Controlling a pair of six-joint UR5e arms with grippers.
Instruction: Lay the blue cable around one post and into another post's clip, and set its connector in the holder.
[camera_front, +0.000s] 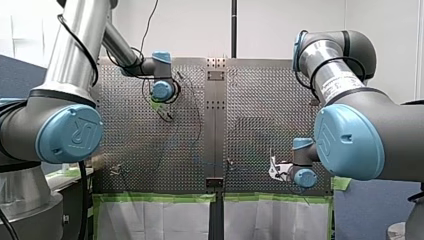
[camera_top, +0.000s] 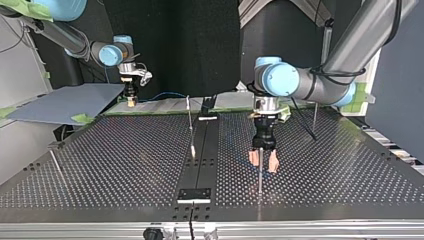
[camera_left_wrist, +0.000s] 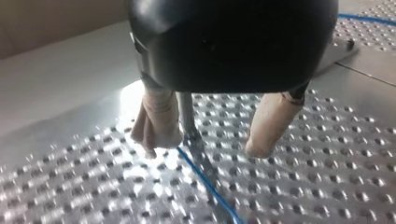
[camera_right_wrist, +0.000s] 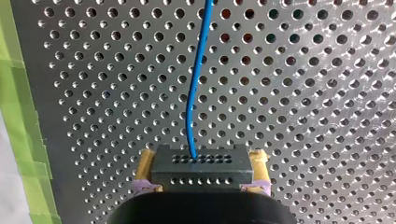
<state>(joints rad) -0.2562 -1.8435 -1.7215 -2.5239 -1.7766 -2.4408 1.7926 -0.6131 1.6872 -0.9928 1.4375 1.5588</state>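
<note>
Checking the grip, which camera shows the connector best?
The right wrist view: the connector sits close up between the fingers of my right gripper, with the blue cable running out of it. In the top and front views it is too small to make out; the left wrist view shows only cable.

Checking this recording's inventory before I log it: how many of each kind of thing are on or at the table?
arms: 2
tools: 2
posts: 4
cable: 1
connector: 1
total: 10

Silver arm tubes (camera_front: 75, 35), blue joint caps (camera_front: 70, 134)
</note>
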